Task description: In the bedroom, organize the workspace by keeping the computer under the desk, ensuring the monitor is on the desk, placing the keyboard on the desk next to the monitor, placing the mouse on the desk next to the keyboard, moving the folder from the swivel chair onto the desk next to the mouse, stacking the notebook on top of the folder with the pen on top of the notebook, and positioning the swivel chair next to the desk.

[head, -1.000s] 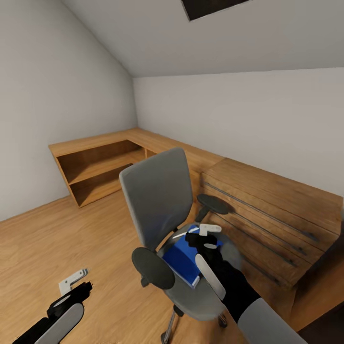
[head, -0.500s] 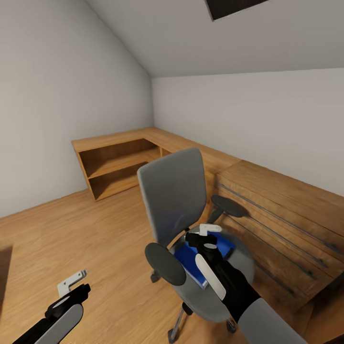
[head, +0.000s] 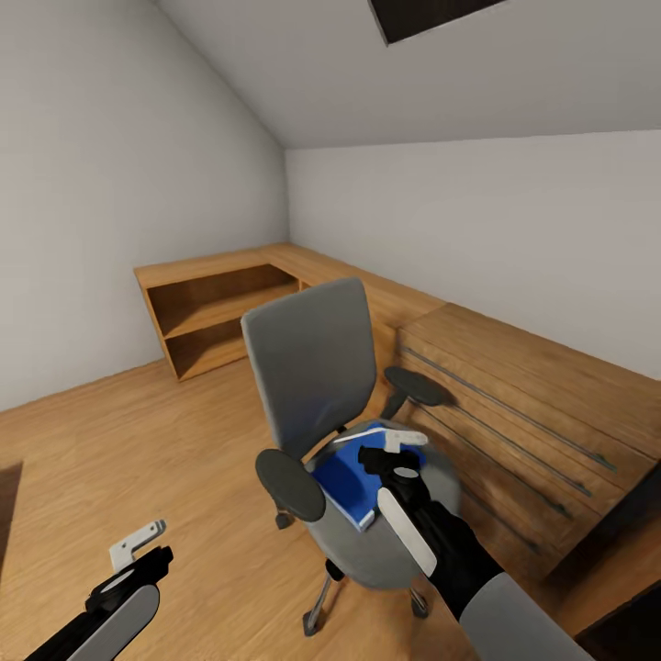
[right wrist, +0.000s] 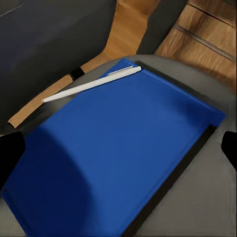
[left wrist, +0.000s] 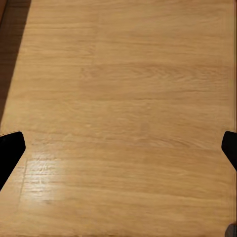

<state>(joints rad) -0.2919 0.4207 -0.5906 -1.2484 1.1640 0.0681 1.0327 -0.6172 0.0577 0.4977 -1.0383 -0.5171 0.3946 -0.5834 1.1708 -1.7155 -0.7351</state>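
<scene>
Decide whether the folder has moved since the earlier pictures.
No. The folder still lies on the swivel chair seat beside the wooden chest; the whole view shifted.

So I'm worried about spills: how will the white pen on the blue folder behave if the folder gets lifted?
The pen is thin and round, lying loose near the folder's edge, so it will probably roll off if the folder tilts. It looks light, so a nudge from the right tool hovering above could easily shift it.
</scene>
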